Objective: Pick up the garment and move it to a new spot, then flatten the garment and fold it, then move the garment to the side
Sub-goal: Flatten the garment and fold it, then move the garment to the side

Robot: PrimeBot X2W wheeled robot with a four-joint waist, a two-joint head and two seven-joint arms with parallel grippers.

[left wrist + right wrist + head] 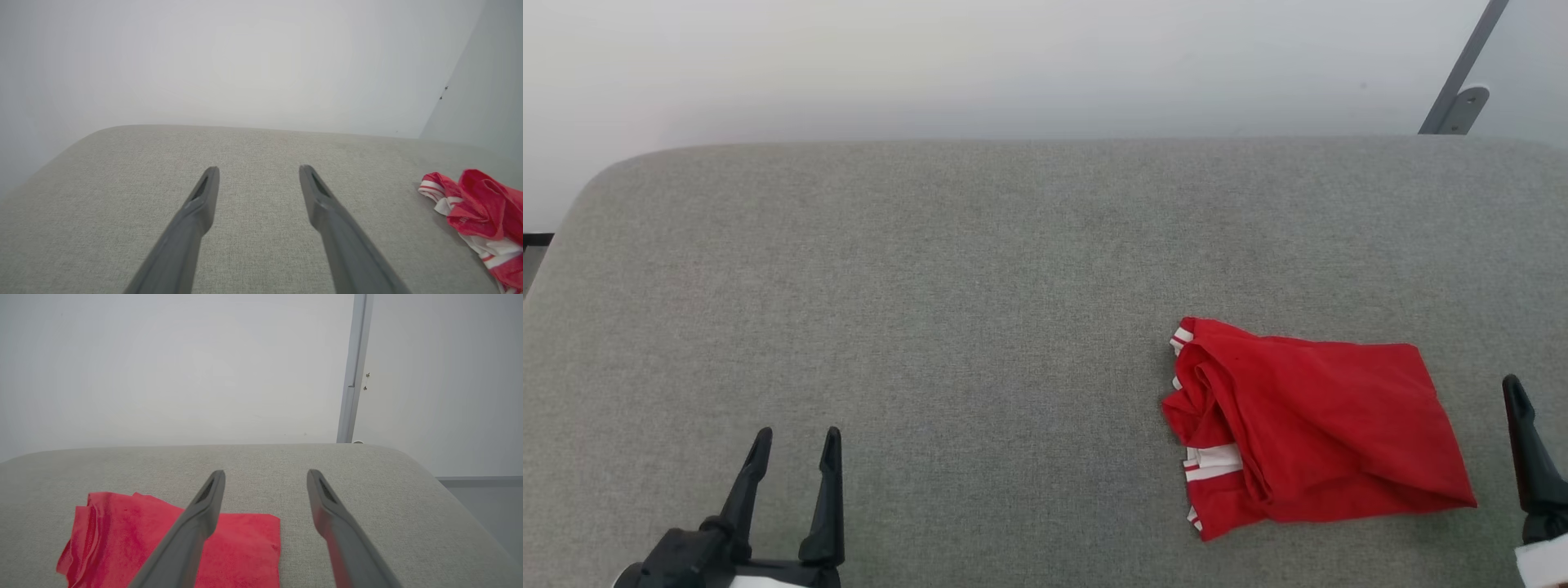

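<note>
The garment (1307, 429) is a red shirt with white-and-red striped trim, lying loosely folded and rumpled on the right half of a grey fabric surface (980, 310). My left gripper (794, 447) stands open at the lower left, far from it, with nothing between its fingers. In the left wrist view the garment (482, 212) lies at the far right edge. One finger (1529, 445) of my right gripper rises at the right edge, just right of the garment. In the right wrist view the right gripper (265, 479) is open and empty, with the garment (135, 535) below and left of its left finger.
The grey surface has rounded far corners and ends at a pale wall (1013, 65). A grey metal bar (1462, 73) leans at the back right. Floor (482, 498) shows past the surface's right edge in the right wrist view.
</note>
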